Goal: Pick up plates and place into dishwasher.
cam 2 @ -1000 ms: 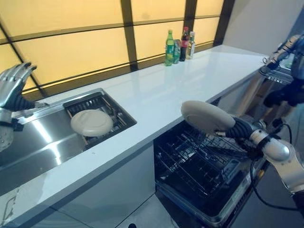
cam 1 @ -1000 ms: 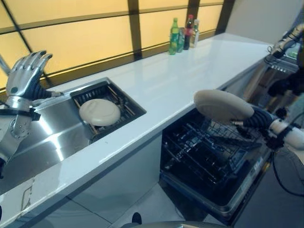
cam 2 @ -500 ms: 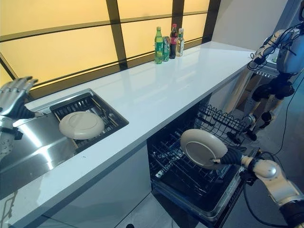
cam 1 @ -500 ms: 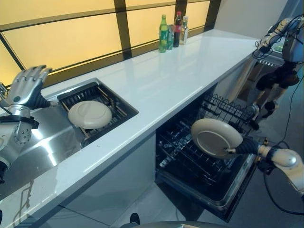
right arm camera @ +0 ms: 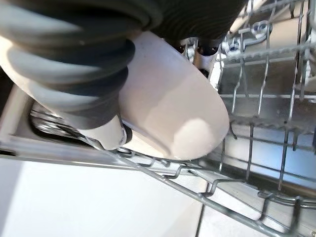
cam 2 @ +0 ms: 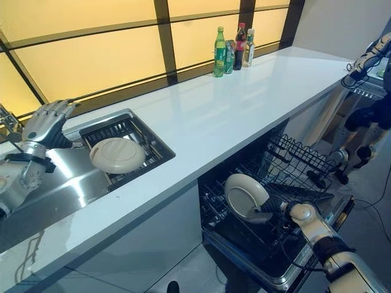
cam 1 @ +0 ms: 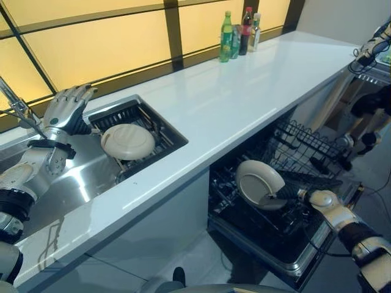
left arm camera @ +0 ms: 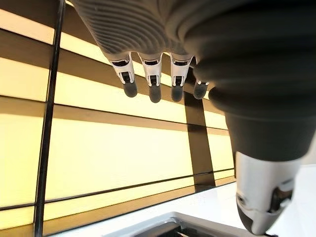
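My right hand (cam 1: 286, 196) is shut on a cream plate (cam 1: 259, 182), held on edge low inside the open dishwasher (cam 1: 287, 259), among the wires of its lower rack (right arm camera: 256, 98). In the right wrist view the thumb (right arm camera: 106, 133) lies across the plate (right arm camera: 173, 113) and the fingers are hidden behind it. A second cream plate (cam 2: 117, 154) lies upside down on the dark rack in the sink (cam 1: 156, 125). My left hand (cam 1: 67, 108) is raised over the sink's left part, open, fingers (left arm camera: 153, 74) straight, holding nothing.
A white counter (cam 1: 244, 91) runs from the sink to the far right, with bottles (cam 1: 238, 33) at its back by the window. A faucet (cam 1: 18, 107) rises left of the left hand. A wire basket (cam 1: 302, 143) sticks out above the dishwasher door. Another robot (cam 1: 374, 52) stands far right.
My right hand has carried the plate from counter height down into the dishwasher's lower rack. The camera has shifted. My left hand stays raised over the sink, a little nearer the sink plate.
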You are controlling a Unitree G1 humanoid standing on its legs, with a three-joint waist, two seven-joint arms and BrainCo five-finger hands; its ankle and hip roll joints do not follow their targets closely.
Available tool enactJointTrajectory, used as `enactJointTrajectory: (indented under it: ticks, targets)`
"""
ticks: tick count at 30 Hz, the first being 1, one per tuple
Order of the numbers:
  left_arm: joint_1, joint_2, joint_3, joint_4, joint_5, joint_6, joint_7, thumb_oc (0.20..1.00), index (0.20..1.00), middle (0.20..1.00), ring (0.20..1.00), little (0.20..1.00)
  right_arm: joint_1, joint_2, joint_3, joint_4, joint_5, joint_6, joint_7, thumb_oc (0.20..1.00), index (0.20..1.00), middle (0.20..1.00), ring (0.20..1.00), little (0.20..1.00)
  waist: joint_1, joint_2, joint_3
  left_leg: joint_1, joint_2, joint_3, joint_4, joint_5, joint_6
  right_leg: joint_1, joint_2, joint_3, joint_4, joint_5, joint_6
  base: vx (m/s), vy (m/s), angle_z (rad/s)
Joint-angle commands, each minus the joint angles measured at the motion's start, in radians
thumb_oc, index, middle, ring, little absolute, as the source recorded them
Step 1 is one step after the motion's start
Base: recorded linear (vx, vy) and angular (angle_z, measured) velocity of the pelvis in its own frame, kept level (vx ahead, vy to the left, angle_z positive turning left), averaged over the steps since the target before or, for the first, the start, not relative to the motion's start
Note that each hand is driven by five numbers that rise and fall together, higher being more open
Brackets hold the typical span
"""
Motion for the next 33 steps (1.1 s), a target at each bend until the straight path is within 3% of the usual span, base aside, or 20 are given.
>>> enactJointTrajectory:
  ticks: [1, 10, 11, 12, 17, 23, 28, 33]
  targets:
    - [-0.173, -0.022, -0.010, 0.048, -0.028, -0.001, 0.021, 1.000, 1.000, 1.000, 1.000, 1.000, -0.105, 0.031, 0.073, 0.040, -0.021, -0.003, 0.024, 0.200, 0.200, 0.200, 0.200, 0.200, 0.048, -0.012, 0.053, 0.057, -0.113, -0.005, 0.014, -0.177, 0.037, -0.056, -0.031, -0.012, 0.018, -0.038, 0.049, -0.04, 0.038, 0.06]
    - [-0.241, -0.061, -0.065, 0.041, -0.031, 0.023, -0.009, 1.000, 1.000, 1.000, 1.000, 1.000, -0.179, 0.083, 0.089, 0.204, -0.056, 0.048, 0.021, 0.200, 0.200, 0.200, 0.200, 0.200, 0.068, 0.002, 0.090, 0.024, -0.124, -0.029, 0.017, -0.163, 0.037, -0.080, -0.040, -0.022, 0.024, -0.035, 0.039, -0.04, 0.031, 0.12]
    - [-0.246, -0.064, -0.071, 0.044, -0.029, 0.027, -0.012, 1.000, 1.000, 1.000, 1.000, 1.000, -0.185, 0.084, 0.088, 0.212, -0.058, 0.051, 0.013, 0.724, 0.724, 0.724, 0.724, 0.724, 0.069, 0.003, 0.094, 0.022, -0.125, -0.029, 0.018, -0.163, 0.037, -0.083, -0.041, -0.024, 0.025, -0.035, 0.039, -0.03, 0.040, 0.02]
    - [-0.252, -0.072, -0.079, 0.045, -0.025, 0.039, -0.021, 1.000, 1.000, 1.000, 1.000, 1.000, -0.192, 0.088, 0.089, 0.217, -0.057, 0.057, -0.005, 1.000, 1.000, 1.000, 1.000, 1.000, 0.068, 0.005, 0.101, 0.017, -0.126, -0.029, 0.019, -0.161, 0.037, -0.087, -0.042, -0.024, 0.027, -0.034, 0.038, -0.04, 0.044, 0.00]
    - [-0.248, -0.078, -0.081, 0.050, -0.044, 0.063, -0.045, 1.000, 1.000, 1.000, 1.000, 1.000, -0.195, 0.054, 0.075, 0.138, -0.031, 0.031, -0.114, 1.000, 1.000, 1.000, 1.000, 1.000, 0.054, 0.011, 0.131, 0.001, -0.127, -0.028, 0.020, -0.151, 0.035, -0.108, -0.044, -0.016, 0.034, -0.027, 0.038, -0.04, 0.047, 0.00]
    - [-0.179, -0.051, -0.025, 0.030, -0.054, 0.072, -0.076, 1.000, 1.000, 1.000, 1.000, 1.000, -0.120, -0.082, -0.002, -0.248, -0.047, 0.091, -0.284, 1.000, 1.000, 1.000, 1.000, 1.000, 0.011, 0.002, 0.179, -0.021, -0.123, -0.010, 0.019, -0.142, 0.035, -0.148, -0.038, 0.001, 0.045, -0.016, 0.042, -0.06, 0.042, 0.01]
    - [-0.054, -0.007, 0.081, -0.019, -0.062, 0.081, -0.130, 1.000, 1.000, 1.000, 1.000, 1.000, 0.005, -0.202, -0.189, -0.537, -0.102, 0.071, -0.380, 1.000, 1.000, 1.000, 1.000, 1.000, -0.030, -0.011, 0.208, -0.021, -0.116, 0.005, 0.015, -0.143, 0.039, -0.169, -0.029, 0.026, 0.057, -0.012, 0.050, -0.02, 0.024, -0.02]
    - [0.016, -0.004, 0.168, -0.019, -0.043, 0.079, -0.151, 1.000, 1.000, 1.000, 1.000, 1.000, 0.095, -0.222, -0.363, -0.697, -0.086, 0.024, -0.478, 1.000, 1.000, 1.000, 1.000, 1.000, -0.060, -0.025, 0.218, -0.010, -0.111, 0.019, 0.014, -0.152, 0.044, -0.168, -0.021, 0.048, 0.058, -0.014, 0.056, 0.01, 0.012, -0.05]
